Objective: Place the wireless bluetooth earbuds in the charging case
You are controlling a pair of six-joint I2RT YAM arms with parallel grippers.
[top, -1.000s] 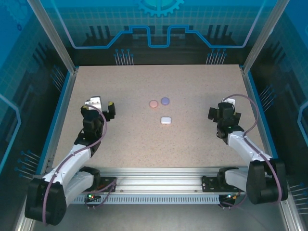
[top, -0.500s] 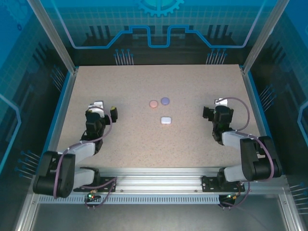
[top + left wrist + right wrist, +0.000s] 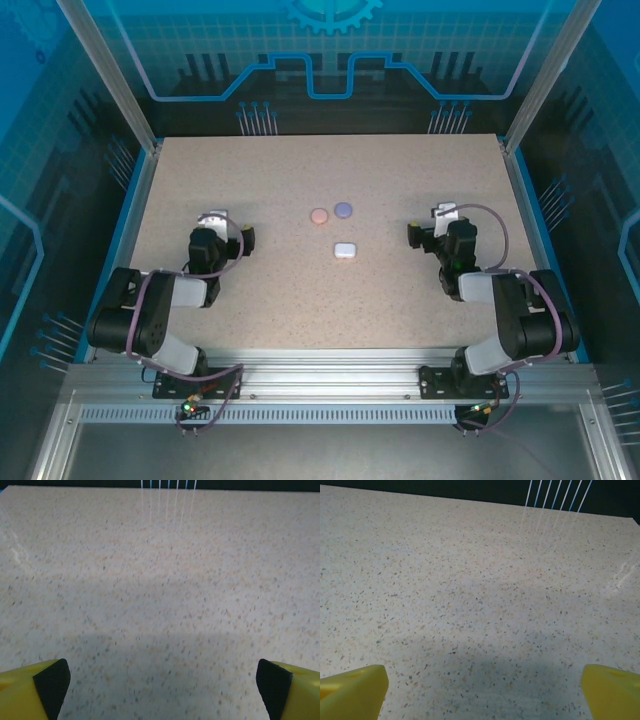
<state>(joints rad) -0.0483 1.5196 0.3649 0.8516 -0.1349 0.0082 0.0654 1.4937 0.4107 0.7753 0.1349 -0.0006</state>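
Charging cases, 3 of them, lie on the tabletop point(image 3: 400, 170) btwn the two sets of fingers, well apart from both.

L fingers point(image 3: 47, 680): spread wide, yellow w/ black pads, one at each bottom corner of the L wrist view, nothing btwn them but bare tabletop. R fingers point(image 3: 355, 690): also spread wide, yellow tips at both bottom corners, gripping nothing. From above, L fingers point(image 3: 247, 237) and R fingers point(image 3: 412, 235) both sit low over the surface, arms folded back toward their bases.

Out from the fingers: white case point(image 3: 346, 250) is squarish and sits closest, approx level w/ both sets of fingers, a bit nearer the R ones. Beyond it, farther from the fingers, are the pink case point(image 3: 319, 215) and purple case point(image 3: 344, 210), both round, just beside each other, pink on the L. Any print on the cases is too small to read, and can't tell if the lids are up or down.

Tabletop is beige w/ fine dark specks and faint white reflection streaks near the far edge. Blue strip runs down each side, aluminium posts at the corners, aluminium rail point(image 3: 330, 385) at the near edge carries the arm bases. Back wall point(image 3: 330, 60) is blue w/ a gear graphic and circuit-style lines, no text legible.
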